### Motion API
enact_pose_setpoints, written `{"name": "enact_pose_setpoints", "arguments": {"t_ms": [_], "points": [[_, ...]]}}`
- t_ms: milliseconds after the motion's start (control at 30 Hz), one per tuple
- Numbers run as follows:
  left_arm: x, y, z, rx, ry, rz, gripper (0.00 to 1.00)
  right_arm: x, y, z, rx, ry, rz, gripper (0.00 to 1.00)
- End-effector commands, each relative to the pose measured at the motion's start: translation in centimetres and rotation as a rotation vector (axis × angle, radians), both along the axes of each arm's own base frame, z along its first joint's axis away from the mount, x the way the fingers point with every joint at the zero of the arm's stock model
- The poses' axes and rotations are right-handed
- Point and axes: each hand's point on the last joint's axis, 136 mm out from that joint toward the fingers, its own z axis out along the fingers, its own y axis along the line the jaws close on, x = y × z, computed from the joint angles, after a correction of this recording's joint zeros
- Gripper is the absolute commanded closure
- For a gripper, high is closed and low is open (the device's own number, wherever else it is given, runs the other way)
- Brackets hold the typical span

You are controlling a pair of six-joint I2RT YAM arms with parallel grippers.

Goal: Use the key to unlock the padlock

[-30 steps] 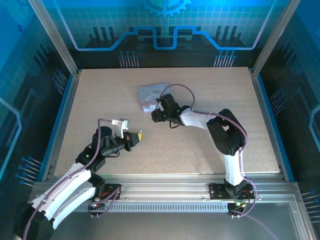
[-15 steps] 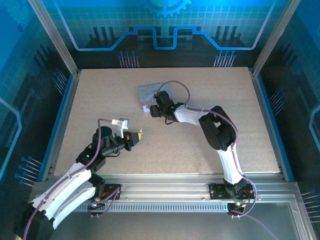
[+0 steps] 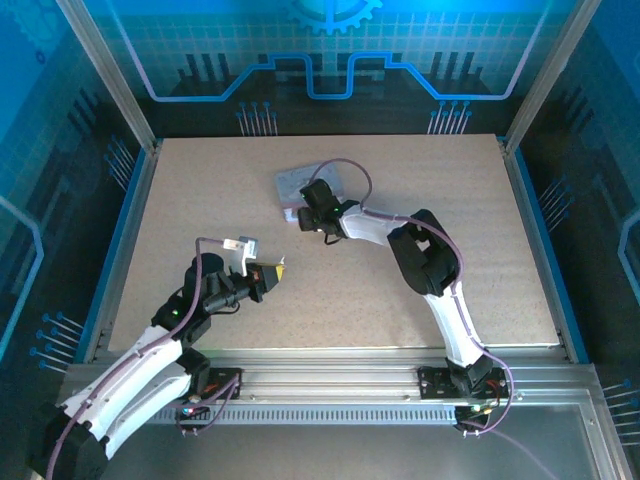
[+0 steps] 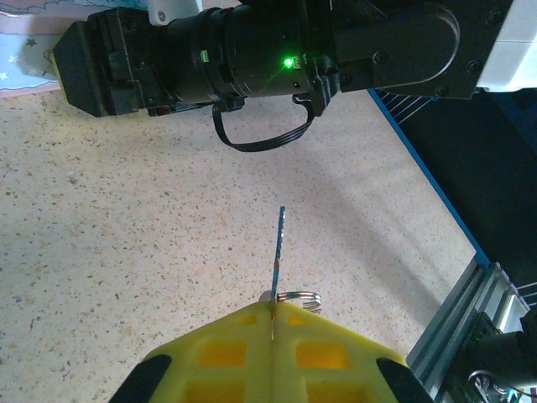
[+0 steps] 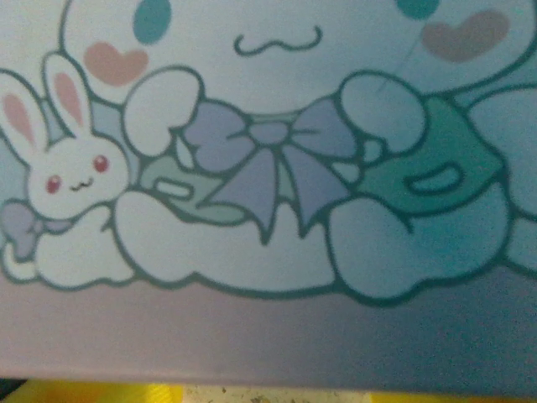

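From above, the right claw [image 3: 305, 215] is covering the near edge of the tin [image 3: 298, 178], and its jaws are showing too small to judge. At the right wrist, the blurred cartoon print [image 5: 268, 168] is running off the top and both sides, and the bottom edge is cropping the yellow fingers [image 5: 101, 393]. The left claw [image 4: 273, 312] is hiding part of the head of the key [image 4: 278, 248], and the frame's bottom edge is cutting its own fingers off.

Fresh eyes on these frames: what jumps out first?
The cartoon bunny-print tin looms close in the right wrist view. From above it lies far-centre on the table, with the right gripper at its near edge. Nearer the bases, the left gripper pinches a thin key, its blade sticking out over the speckled tabletop.
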Motion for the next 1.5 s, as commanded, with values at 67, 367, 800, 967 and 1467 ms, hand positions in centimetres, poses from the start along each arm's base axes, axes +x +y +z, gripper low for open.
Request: {"name": "enact_pose_setpoints", "arguments": {"t_ms": [67,367,800,967,1467], "points": [[0.0,0.0,0.1,0.018,-0.05,-0.018,1.0,-0.1,0.0,-1.3,-0.024,0.032,-0.023,0.54],[-0.2,-0.1,-0.1,0.019,-0.051,-0.031,1.0,-0.5,-0.3,-0.4,-0.038,0.014,-0.015,0.8],[-1.0,0.0,-1.3,0.013,-0.015,-0.039,1.0,-6.5,-0.9,0.7,-0.031,0.08,0.056,0.89],[-1.4,0.2,-3.3,0.021,0.026,-0.031,1.0,-9.8,-0.2,1.0,-0.007,0.164,0.099,0.9],[-0.4,-0.3,-6.3,0.065,0.019,-0.031,1.0,-14.3,2.9,6.1,0.207,0.355,0.21,0.95]]}}
